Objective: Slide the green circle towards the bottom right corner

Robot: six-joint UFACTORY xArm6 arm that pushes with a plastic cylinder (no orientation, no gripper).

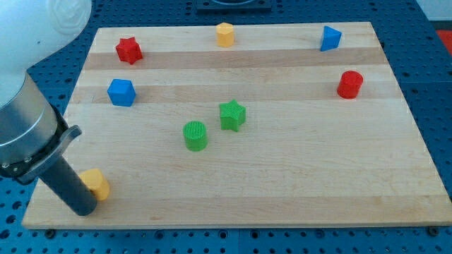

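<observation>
The green circle stands on the wooden board, left of its middle. A green star sits just up and right of it, a small gap apart. My tip rests at the board's bottom left corner, far to the left and below the green circle. It is right beside a yellow block and looks to be touching it.
A red star and a blue cube lie at the left. A yellow hexagonal block sits at the top edge. A blue block and a red cylinder are at the upper right.
</observation>
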